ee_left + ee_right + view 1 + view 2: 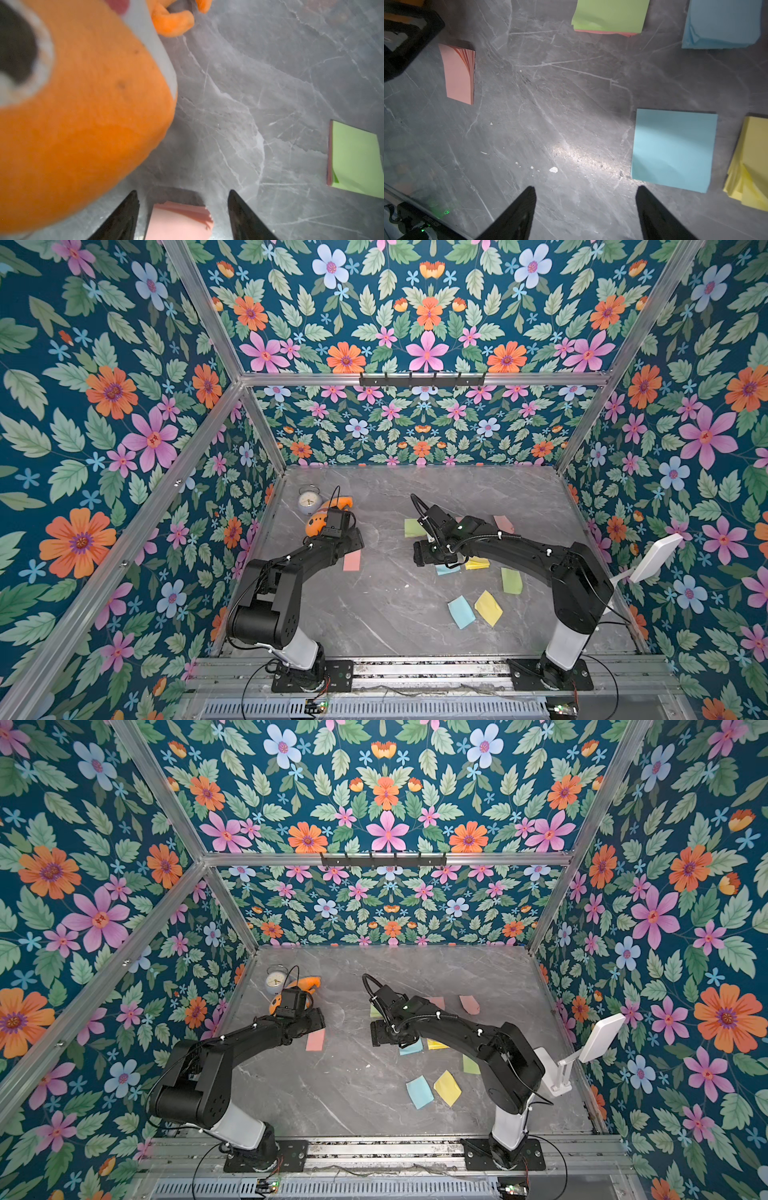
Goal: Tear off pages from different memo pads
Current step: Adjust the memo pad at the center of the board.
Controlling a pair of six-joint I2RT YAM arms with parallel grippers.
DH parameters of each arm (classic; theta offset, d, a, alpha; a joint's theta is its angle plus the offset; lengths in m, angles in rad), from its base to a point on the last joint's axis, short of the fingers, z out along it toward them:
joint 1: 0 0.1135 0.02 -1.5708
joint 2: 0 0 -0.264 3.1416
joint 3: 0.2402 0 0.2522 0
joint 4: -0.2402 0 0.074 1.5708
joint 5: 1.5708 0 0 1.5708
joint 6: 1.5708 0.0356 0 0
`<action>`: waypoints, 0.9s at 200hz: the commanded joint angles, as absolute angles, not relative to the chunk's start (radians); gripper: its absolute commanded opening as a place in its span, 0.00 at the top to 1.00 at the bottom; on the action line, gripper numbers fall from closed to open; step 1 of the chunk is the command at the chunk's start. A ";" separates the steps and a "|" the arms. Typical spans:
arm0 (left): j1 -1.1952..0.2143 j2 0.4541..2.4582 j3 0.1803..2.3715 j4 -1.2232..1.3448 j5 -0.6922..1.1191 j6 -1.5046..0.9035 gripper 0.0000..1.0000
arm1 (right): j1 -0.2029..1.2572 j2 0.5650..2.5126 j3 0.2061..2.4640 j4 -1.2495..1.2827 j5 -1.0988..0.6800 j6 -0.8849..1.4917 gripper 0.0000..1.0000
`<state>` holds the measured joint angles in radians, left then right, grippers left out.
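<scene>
My left gripper point(353, 541) point(182, 192) is open and hovers just over the salmon memo pad point(352, 561) point(178, 222), whose fanned edge lies between the fingers without touching them. My right gripper point(419, 558) point(584, 189) is open over bare table and holds nothing. Beside it lie a flat blue square point(672, 149) and a fanned yellow pad point(749, 164). Farther off are a green-topped pad point(413, 527) point(609, 15) and a blue pad point(720, 22). Loose pages lie near the right arm: blue point(461, 612), yellow point(488, 608), green point(511, 580), pink point(503, 524).
An orange plush toy point(328, 514) point(83, 124) sits right beside the left gripper, with a small alarm clock point(308, 499) behind it. A white panel on a stand point(656, 558) rises at the right edge. Floral walls close in the grey marble table point(374, 614).
</scene>
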<state>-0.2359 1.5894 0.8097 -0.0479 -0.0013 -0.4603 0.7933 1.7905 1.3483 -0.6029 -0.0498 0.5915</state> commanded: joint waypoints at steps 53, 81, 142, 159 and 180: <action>-0.257 1.636 0.787 -0.089 0.080 -0.446 0.37 | 0.795 1.797 1.346 -0.574 -0.066 0.590 0.23; -0.353 1.649 0.778 -0.030 0.135 -0.466 0.41 | 0.794 1.786 1.351 -0.600 -0.039 0.584 0.23; -0.583 1.566 0.771 -0.107 0.244 -0.571 0.46 | 0.752 1.724 1.305 -0.602 -0.040 0.585 0.23; -0.557 1.465 0.745 -0.193 0.158 -0.561 0.46 | 0.751 1.753 1.329 -0.597 -0.058 0.590 0.23; -0.496 1.359 0.707 -0.252 0.122 -0.567 0.45 | 0.757 1.819 1.378 -0.576 -0.114 0.609 0.25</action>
